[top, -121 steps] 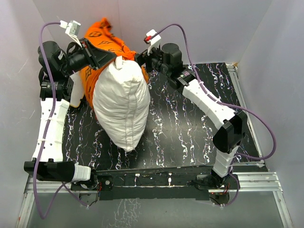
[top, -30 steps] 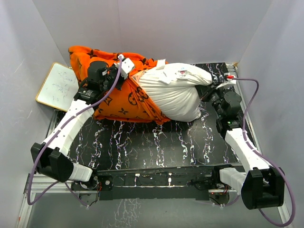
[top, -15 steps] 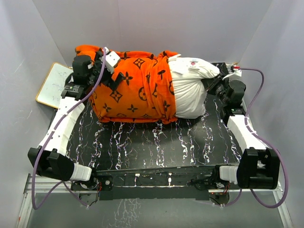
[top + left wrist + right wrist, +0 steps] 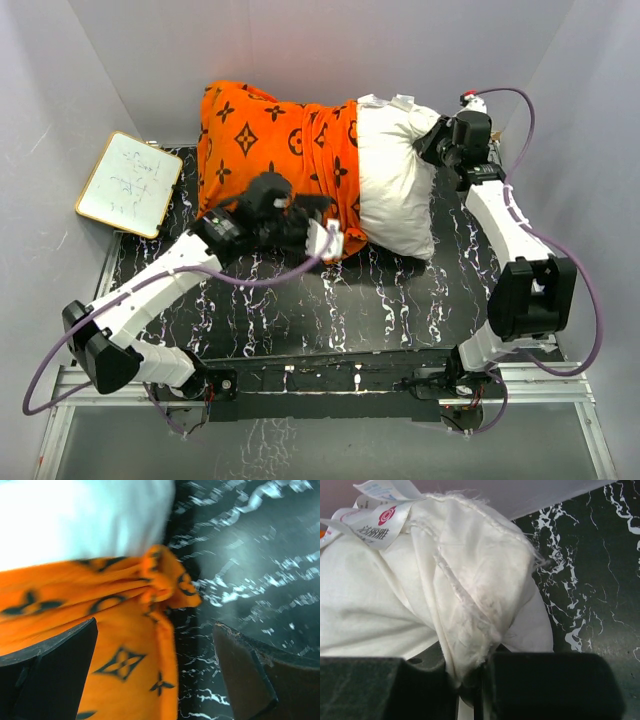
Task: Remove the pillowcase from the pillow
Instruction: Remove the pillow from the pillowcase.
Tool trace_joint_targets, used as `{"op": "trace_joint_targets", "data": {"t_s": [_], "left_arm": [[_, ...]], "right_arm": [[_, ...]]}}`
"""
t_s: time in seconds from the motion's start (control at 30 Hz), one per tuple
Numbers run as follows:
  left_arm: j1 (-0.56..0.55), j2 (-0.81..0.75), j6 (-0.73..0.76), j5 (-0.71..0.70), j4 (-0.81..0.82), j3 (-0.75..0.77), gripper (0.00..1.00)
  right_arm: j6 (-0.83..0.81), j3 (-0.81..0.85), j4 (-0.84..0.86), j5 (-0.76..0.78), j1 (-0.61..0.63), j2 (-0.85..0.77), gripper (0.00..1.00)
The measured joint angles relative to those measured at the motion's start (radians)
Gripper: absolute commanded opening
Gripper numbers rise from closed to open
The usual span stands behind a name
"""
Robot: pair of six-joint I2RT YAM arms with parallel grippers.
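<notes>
Between the wide-spread fingers of the left claw (image 4: 155, 680) lies the orange pillowcase (image 4: 100, 645). It is printed with black flower, circle and diamond motifs, and no lettering can be made out. The claw is open and grips nothing. Just ahead of it the pillowcase's hem is bunched into a fold, and beyond that fold shows the white pillow (image 4: 85, 515). To the claw's right is the black table (image 4: 260, 555), veined with white.

The right claw (image 4: 470, 680) is pinched closed on a corner of the pillow. Ahead of it and to its left a white tag (image 4: 380, 520) is sewn into the seam. It carries a round red logo and dark Chinese characters too small to read.

Seen from above, the pillowcase covers the part of the pillow far from the right claw. A framed whiteboard (image 4: 128, 183) lies well to the left of the left claw, its faint scribbles unreadable.
</notes>
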Motion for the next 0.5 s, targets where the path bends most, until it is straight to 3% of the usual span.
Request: {"op": "trace_joint_targets", "data": {"t_s": [0.23, 0.27, 0.43, 0.5], "left_arm": [[-0.143, 0.032, 0.33, -0.074, -0.024, -0.216, 0.97], [-0.146, 0.043, 0.365, -0.079, -0.013, -0.231, 0.97], [-0.146, 0.146, 0.528, -0.122, 0.122, -0.273, 0.9], [-0.146, 0.188, 0.568, -0.145, 0.223, -0.298, 0.91]], "right_arm": [[-0.042, 0.151, -0.135, 0.055, 0.037, 0.151, 0.08], [-0.046, 0.16, -0.142, 0.059, 0.038, 0.164, 0.13], [-0.072, 0.174, -0.155, 0.066, 0.039, 0.211, 0.62], [-0.083, 0.169, -0.154, 0.055, 0.037, 0.214, 0.91]]}}
